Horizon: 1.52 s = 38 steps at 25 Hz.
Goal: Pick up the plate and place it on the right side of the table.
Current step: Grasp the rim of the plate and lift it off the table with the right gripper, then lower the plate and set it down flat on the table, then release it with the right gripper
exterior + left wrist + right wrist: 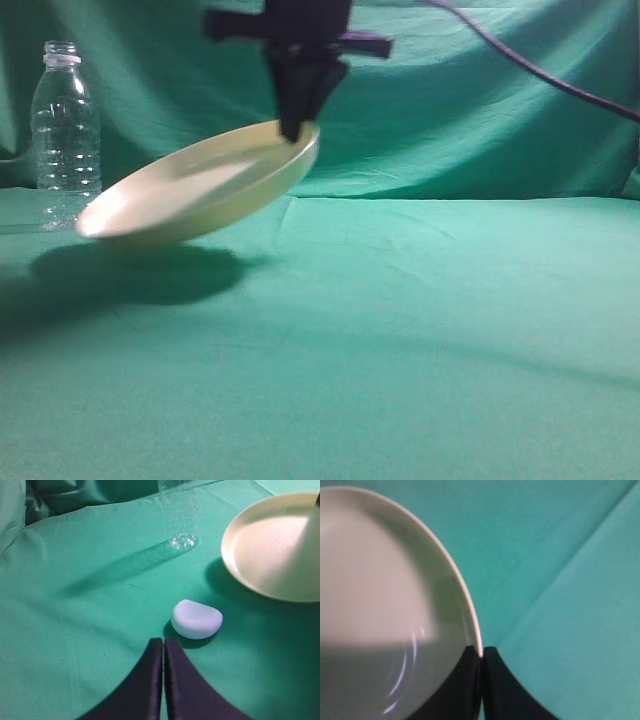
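Observation:
The cream-yellow plate point(200, 185) hangs tilted above the teal table point(420, 320), its left edge lower, clear of the cloth. My right gripper point(295, 125) comes down from above and is shut on the plate's right rim. In the right wrist view the gripper point(481, 652) pinches the rim, with the plate point(375, 605) filling the left. The plate also shows at the upper right of the left wrist view point(280, 550). My left gripper point(163, 642) is shut and empty, low over the cloth; it is out of the exterior view.
A clear empty bottle point(66, 135) stands at the back left, also seen in the left wrist view point(179, 515). A small white rounded object point(197, 619) lies just ahead of the left gripper. A dark cable point(540, 70) runs to the upper right. Green backdrop point(480, 110) behind.

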{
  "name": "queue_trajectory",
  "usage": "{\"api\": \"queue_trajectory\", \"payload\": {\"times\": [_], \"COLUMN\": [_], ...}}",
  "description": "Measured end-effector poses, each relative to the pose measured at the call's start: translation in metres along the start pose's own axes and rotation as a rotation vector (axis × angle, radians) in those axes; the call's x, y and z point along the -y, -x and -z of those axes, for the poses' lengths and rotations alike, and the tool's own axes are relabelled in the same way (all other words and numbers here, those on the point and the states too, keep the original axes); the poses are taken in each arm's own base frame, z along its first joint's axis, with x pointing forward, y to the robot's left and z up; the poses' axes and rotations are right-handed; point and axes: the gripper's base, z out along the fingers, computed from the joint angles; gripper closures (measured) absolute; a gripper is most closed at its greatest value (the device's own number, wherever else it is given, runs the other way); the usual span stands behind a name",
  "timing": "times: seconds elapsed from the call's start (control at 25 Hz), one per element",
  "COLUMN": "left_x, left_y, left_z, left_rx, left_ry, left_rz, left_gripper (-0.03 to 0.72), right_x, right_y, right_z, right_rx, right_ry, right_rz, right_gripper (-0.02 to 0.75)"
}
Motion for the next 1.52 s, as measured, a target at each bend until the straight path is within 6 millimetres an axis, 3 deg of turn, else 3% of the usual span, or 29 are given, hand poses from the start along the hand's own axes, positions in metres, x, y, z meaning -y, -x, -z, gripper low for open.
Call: {"api": "queue_trajectory", "payload": {"times": [0.12, 0.32, 0.44, 0.56, 0.64, 0.84, 1.04, 1.28, 1.52], "left_x": [0.000, 0.000, 0.000, 0.000, 0.000, 0.000, 0.000, 0.000, 0.000], "left_y": [0.000, 0.000, 0.000, 0.000, 0.000, 0.000, 0.000, 0.000, 0.000], "left_z": [0.000, 0.000, 0.000, 0.000, 0.000, 0.000, 0.000, 0.000, 0.000], "left_rx": [0.000, 0.000, 0.000, 0.000, 0.000, 0.000, 0.000, 0.000, 0.000], "left_ry": [0.000, 0.000, 0.000, 0.000, 0.000, 0.000, 0.000, 0.000, 0.000], "left_rz": [0.000, 0.000, 0.000, 0.000, 0.000, 0.000, 0.000, 0.000, 0.000], "left_gripper": [0.688, 0.688, 0.688, 0.688, 0.688, 0.688, 0.688, 0.688, 0.688], "right_x": [0.020, 0.091, 0.132, 0.166, 0.186, 0.218, 0.221, 0.211, 0.215], "right_y": [-0.004, -0.022, -0.034, -0.061, -0.086, -0.158, -0.207, -0.233, -0.237], "right_z": [0.032, 0.077, 0.116, 0.142, 0.148, 0.138, 0.105, 0.072, 0.052], "right_rx": [-0.037, -0.072, -0.021, -0.009, -0.028, -0.101, -0.126, -0.103, -0.112], "right_ry": [-0.037, -0.101, -0.150, -0.195, -0.217, -0.249, -0.233, -0.236, -0.234], "right_rz": [-0.020, -0.163, -0.255, -0.346, -0.404, -0.533, -0.612, -0.624, -0.627], "right_gripper": [0.738, 0.738, 0.738, 0.738, 0.738, 0.738, 0.738, 0.738, 0.738]}}
